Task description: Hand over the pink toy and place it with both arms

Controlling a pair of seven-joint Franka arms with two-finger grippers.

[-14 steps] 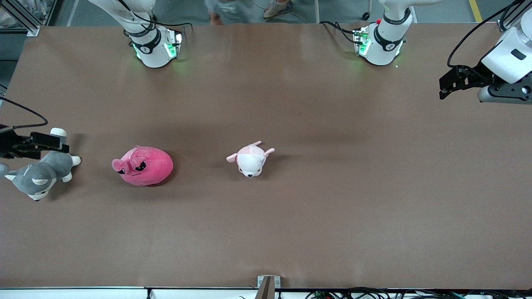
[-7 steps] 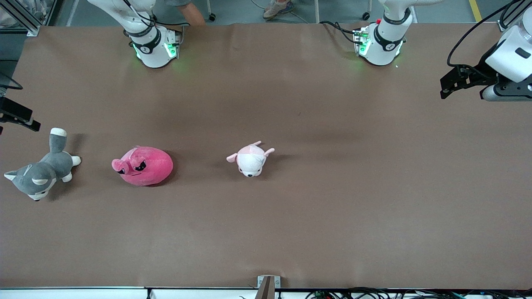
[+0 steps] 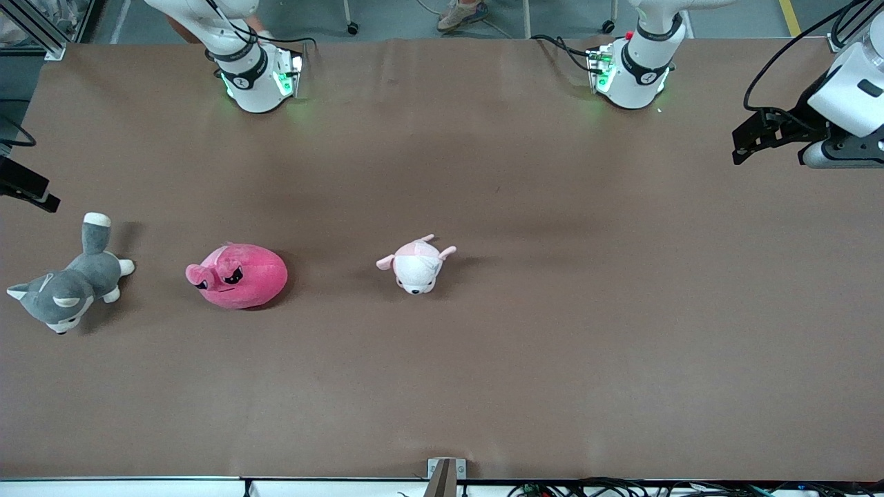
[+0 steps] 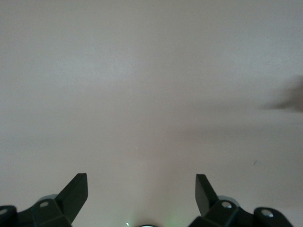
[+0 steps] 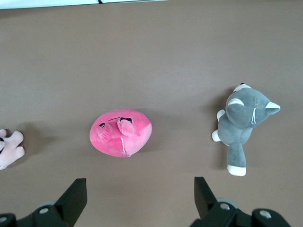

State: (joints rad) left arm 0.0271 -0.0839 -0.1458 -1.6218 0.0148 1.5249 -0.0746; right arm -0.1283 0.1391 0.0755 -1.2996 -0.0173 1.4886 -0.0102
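Pink toy (image 3: pixel 238 276) lying on the brown table (image 3: pixel 552 345) toward the right arm's end, between the grey-and-white husky plush (image 3: pixel 65 290) near that end's edge and the pale pink-and-white plush animal (image 3: pixel 416 264) near mid-table. Right gripper (image 5: pixel 140 194) up over that end, fingers spread wide, holding nothing. Left gripper (image 4: pixel 141 189) waiting over the left arm's end near the edge, equally wide and empty.

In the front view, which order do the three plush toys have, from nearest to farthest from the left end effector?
From the left end effector:
1. Pale pink-and-white plush, mid-table.
2. Pink toy, toward the right arm's end.
3. Grey husky plush, at the right arm's end.
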